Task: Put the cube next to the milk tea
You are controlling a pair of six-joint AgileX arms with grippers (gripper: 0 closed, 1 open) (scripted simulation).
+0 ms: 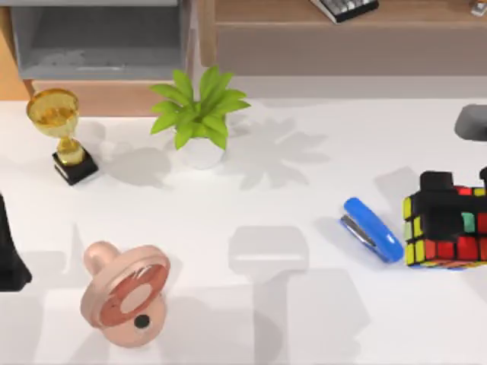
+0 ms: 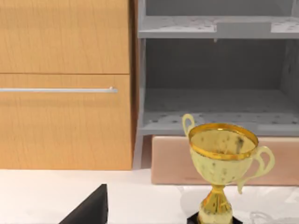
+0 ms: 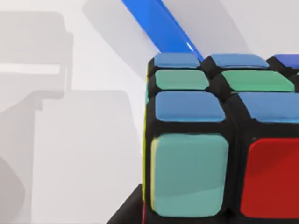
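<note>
So the cube (image 1: 445,232) was above the far right part of the white tabletop (image 1: 304,327), held in the right gripper (image 1: 444,204), whose black body covered part of its top. Those jaws were pinching it. A cube has no real long axis. It was held up off the surface, nearly square to the tabletop edge, with its yellow-stickered side facing away from the jaws toward the blue stapler (image 1: 372,229). Up close in the right wrist view it showed blue, green, teal and red stickers in a black frame.

The stapler lay just beside the cube on its left, angled diagonally. Way farther left of the jaws were a potted green plant (image 1: 198,114), a gold trophy (image 1: 61,129) on a black base and a pink pacifier-looking thing (image 1: 125,293).

The left gripper (image 1: 9,255) was parked at the left edge, jaws' state not visible. Behind the tabletop there was a wooden cabinet (image 2: 65,84) with a metal handle, grey open shelves (image 2: 215,74) and a keyboard (image 1: 346,7) on a ledge.
</note>
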